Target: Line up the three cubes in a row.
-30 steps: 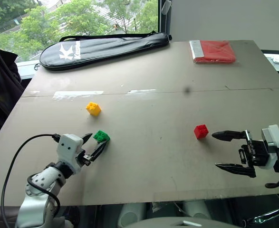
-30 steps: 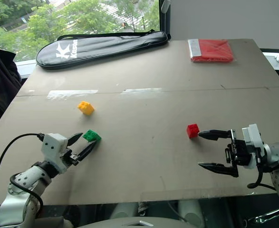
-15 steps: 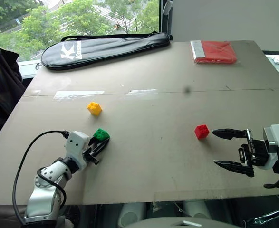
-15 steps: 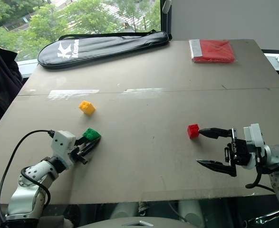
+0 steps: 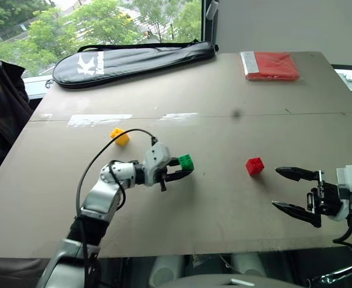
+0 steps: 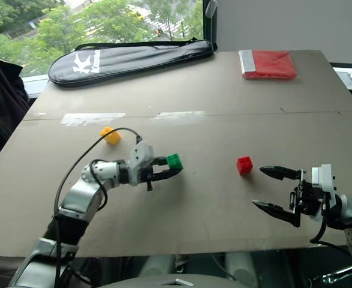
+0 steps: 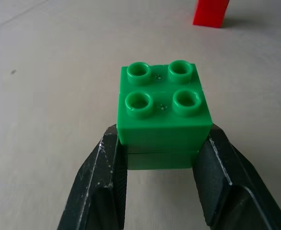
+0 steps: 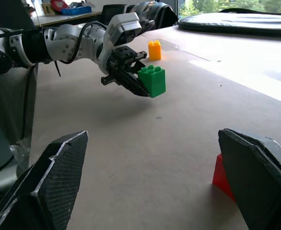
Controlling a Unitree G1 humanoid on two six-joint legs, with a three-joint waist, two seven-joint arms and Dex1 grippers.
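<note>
While the left gripper held the green brick clamped above the table's middle, the red brick lay toward the right edge, nearer the right gripper, whose fingers stood apart.

The left pincer was clamped on the green cube above the bench. The yellow cube sat behind the arm. The red cube lay near the right pincer, whose jaws stood wide apart.
</note>
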